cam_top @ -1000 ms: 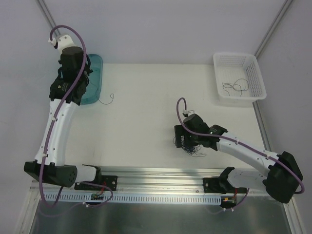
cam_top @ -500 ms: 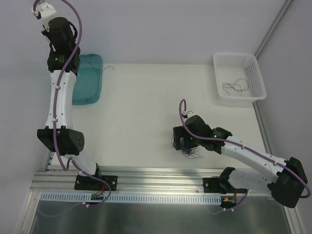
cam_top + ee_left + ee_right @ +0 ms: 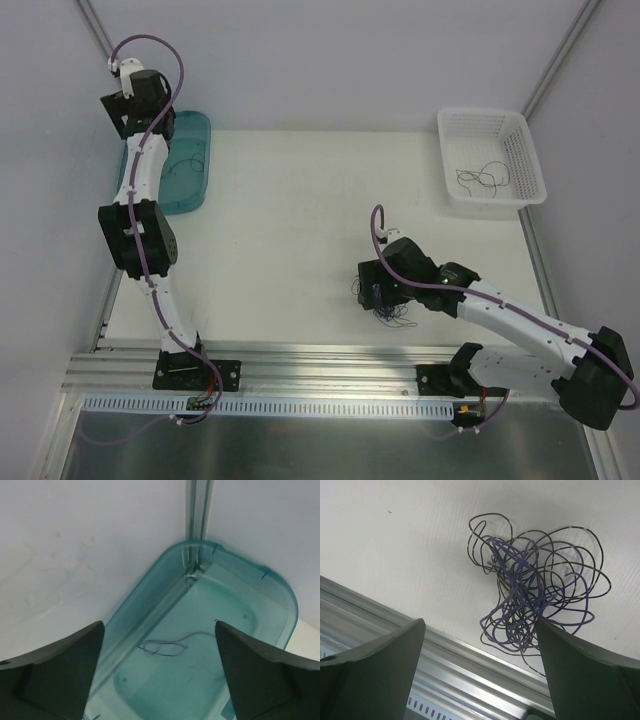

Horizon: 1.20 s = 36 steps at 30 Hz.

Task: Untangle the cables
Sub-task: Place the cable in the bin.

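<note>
The right gripper (image 3: 480, 625) is hovering, jaws spread wide and empty, just above the tangle of cables (image 3: 535, 585), which is lying on the table (image 3: 290, 220) right of centre, beside the near rail (image 3: 445, 670). At the far left the left gripper (image 3: 157, 630) is hanging open over the teal tub (image 3: 250, 567), where a single strand (image 3: 167, 647) is lying. The job is looking part done. Picking the next strand is calling for closing on one outlying loop, not the knotted middle.
</note>
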Motion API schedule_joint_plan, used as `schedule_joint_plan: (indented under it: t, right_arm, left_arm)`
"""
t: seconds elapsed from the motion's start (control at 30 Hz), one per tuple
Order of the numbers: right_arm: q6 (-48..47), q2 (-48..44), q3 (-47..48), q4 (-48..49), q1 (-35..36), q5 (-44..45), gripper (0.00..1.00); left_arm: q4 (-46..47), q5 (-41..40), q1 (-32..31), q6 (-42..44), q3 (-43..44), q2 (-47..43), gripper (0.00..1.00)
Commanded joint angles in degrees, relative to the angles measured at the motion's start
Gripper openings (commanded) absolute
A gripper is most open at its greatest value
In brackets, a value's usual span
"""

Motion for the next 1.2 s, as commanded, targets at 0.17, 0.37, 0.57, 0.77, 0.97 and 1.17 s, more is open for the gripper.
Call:
schedule_joint_plan:
  t: [0.17,0.37,0.57,0.77,0.97,1.17]
  right_arm:
    - [-0.15,0.13,1.54,-1.93,0.27,2.35,0.97]
    - [-0.06,-2.59,1.36,-4.65,0.19,5.77,0.97]
    - [1.34,-7.50,2.06,-8.78,-0.25,12.71,0.97]
    - [2.48,-10.32,0.84,-11.07,-2.89,13.86,0.99]
    - [3.63,-13.40,-5.75,-7.91,-5.70,10.35,0.87]
    - [4.33,-11.74,-11.81,-0.62,-7.28,6.22,0.72]
  left_arm:
    - [1.06,8.63,0.14,-0.55,-6.47,-6.74,0.99]
    - [-1.75,21.79,-0.12,-8.72,-15.87,-15.25,0.99]
    - [-4.47,30.78,-4.85,-18.39,-29.22,-27.02,0.99]
    - [-5.89,38.25,-18.11,-23.32,-44.51,-39.61,0.99]
    - [-6.06,42.66,-37.33,-27.37,-58.58,-47.26,0.99]
    - [-5.62,36.18,-58.08,-30.87,-65.27,-47.89,0.99]
